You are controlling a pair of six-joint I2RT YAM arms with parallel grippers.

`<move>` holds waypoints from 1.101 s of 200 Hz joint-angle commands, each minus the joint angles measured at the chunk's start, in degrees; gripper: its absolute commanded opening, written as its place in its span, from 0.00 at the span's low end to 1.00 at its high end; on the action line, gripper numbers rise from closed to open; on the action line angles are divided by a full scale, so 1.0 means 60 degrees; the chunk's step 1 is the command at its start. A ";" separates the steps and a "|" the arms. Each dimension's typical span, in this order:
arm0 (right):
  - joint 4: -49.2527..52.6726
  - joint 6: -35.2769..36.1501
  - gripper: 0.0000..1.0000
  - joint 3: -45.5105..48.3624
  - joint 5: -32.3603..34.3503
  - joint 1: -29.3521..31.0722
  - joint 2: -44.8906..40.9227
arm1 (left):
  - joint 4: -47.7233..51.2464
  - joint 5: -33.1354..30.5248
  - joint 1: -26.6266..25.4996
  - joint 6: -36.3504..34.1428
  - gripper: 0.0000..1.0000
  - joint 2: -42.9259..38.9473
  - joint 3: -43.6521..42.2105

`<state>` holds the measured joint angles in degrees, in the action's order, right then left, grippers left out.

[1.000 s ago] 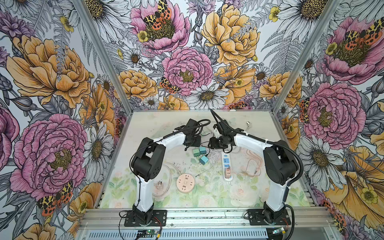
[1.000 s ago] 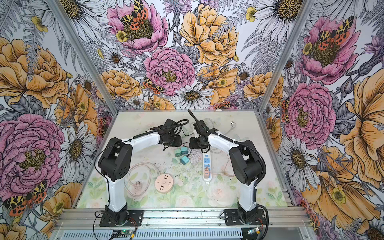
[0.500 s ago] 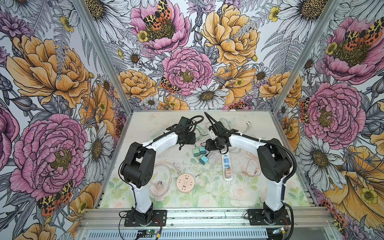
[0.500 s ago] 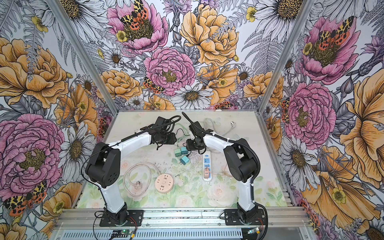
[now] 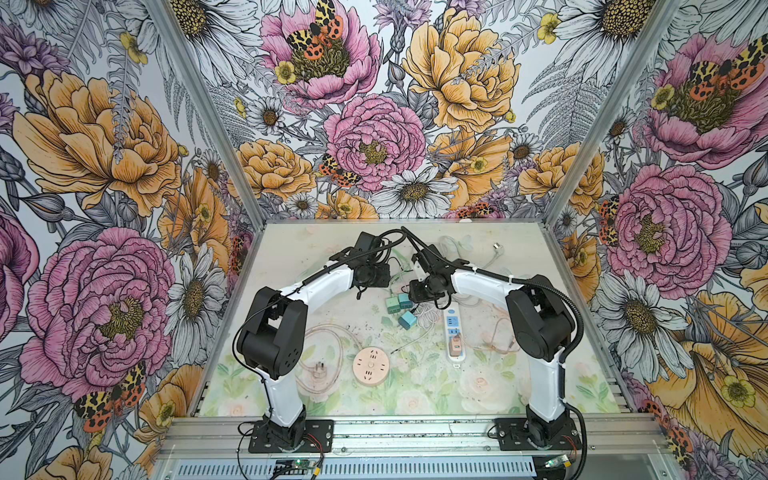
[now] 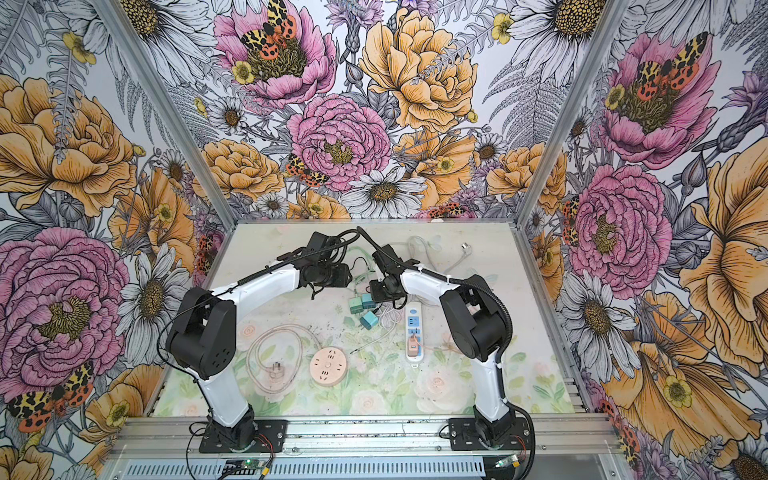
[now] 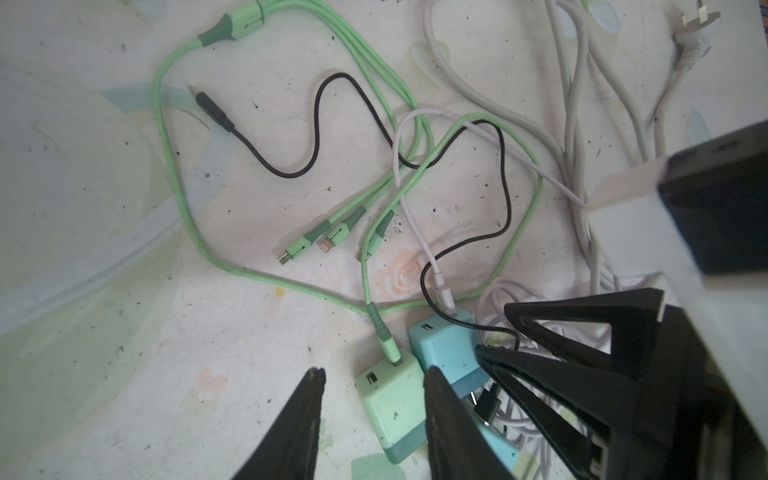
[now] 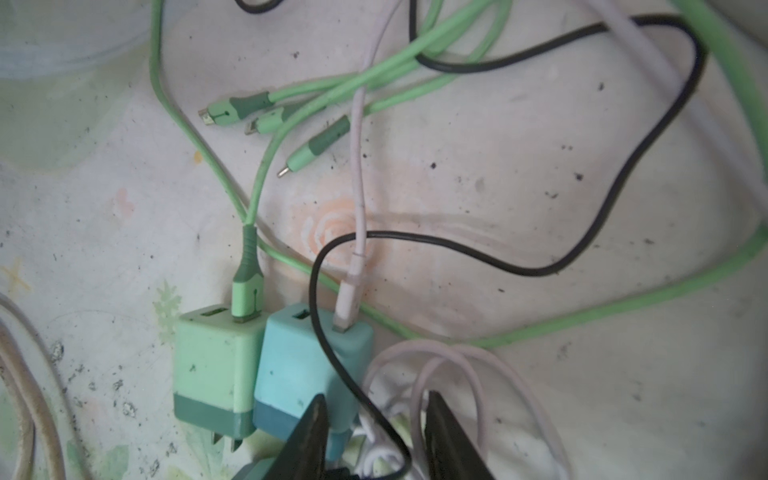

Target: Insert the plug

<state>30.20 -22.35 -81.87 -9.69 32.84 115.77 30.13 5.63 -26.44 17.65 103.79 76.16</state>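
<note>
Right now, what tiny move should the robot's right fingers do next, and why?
Probably close the right fingers on the black cable: it runs between them, and they stand apart, not pinching yet. The blue charger beside it has one free port next to the pink cable.

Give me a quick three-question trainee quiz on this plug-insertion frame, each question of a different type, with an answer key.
1. True or false: the green cable is plugged into the green charger.
2. Which cable is plugged into the blue charger?
A. the black cable
B. the lilac cable
C. the green cable
3. In a top view, how many chargers lie loose on the table beside the power strip?

Key:
1. True.
2. B.
3. Three: the green charger, the blue charger and a second blue charger.
</note>
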 commanded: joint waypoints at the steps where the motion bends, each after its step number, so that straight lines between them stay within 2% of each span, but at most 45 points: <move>1: -0.0193 0.0073 0.35 -0.0330 0.0274 0.0091 0.0184 | -0.0212 0.0194 0.0115 0.0094 0.42 -0.0335 -0.0154; 69: -0.0195 0.0012 0.18 -0.0338 0.0374 0.0128 0.0186 | -0.0205 0.0220 0.0140 0.0090 0.42 -0.0434 -0.0225; 101: -0.0182 -0.0066 0.00 -0.0316 0.0341 0.0123 0.0104 | -0.0209 0.0234 0.0165 0.0092 0.42 -0.0467 -0.0261; 148: -0.0165 -0.0270 0.00 -0.0263 0.0064 0.0135 -0.0343 | -0.0193 0.0449 0.0161 -0.0057 0.43 -0.0565 -0.0418; 220: -0.0111 -0.0413 0.00 0.0131 0.0105 0.0094 -0.1303 | -0.0218 0.1237 0.0054 -0.1011 0.47 -0.1559 -0.1619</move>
<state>30.09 -24.14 -81.95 -8.88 33.10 111.55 29.76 9.54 -25.96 14.92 97.65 68.42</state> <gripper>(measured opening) 0.048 0.460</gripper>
